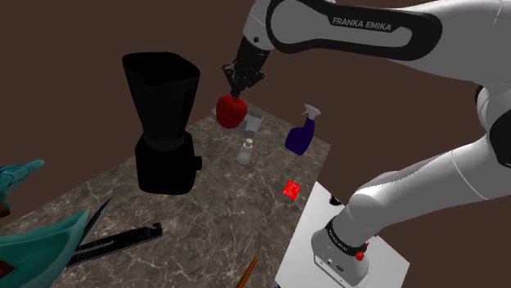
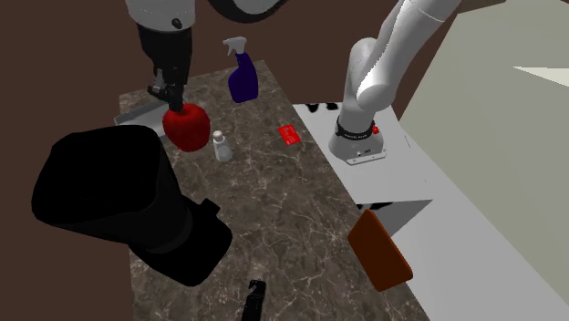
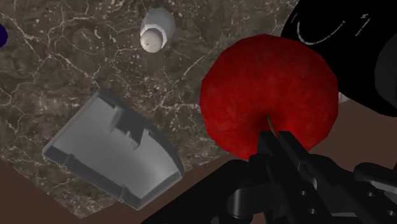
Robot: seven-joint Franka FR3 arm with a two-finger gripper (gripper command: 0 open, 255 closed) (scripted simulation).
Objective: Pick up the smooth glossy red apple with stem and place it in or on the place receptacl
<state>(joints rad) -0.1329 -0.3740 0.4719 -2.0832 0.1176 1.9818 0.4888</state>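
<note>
A glossy red apple [image 1: 232, 111] hangs above the far part of the dark marble table [image 1: 221, 213], lifted off its surface. My black gripper [image 1: 235, 92] is right on top of it and shut on the apple at its stem. In the wrist view the fingers [image 3: 280, 149] meet at the stem, with the apple [image 3: 267, 95] bulging beyond them. A grey open receptacle [image 3: 108, 153] lies on the table just beside and below the apple, near the far edge [image 1: 253, 122]. From the second exterior view the apple [image 2: 186, 126] sits under the gripper [image 2: 171, 100], next to the grey receptacle [image 2: 135, 115].
A tall black blender [image 1: 164, 123] stands close to the apple at the shoulder view's left. A small white bottle [image 1: 245, 153], a purple spray bottle [image 1: 301, 131] and a red card [image 1: 291, 189] lie toward the stand. A black tool [image 1: 115, 243] and teal object [image 1: 33, 237] occupy the near end.
</note>
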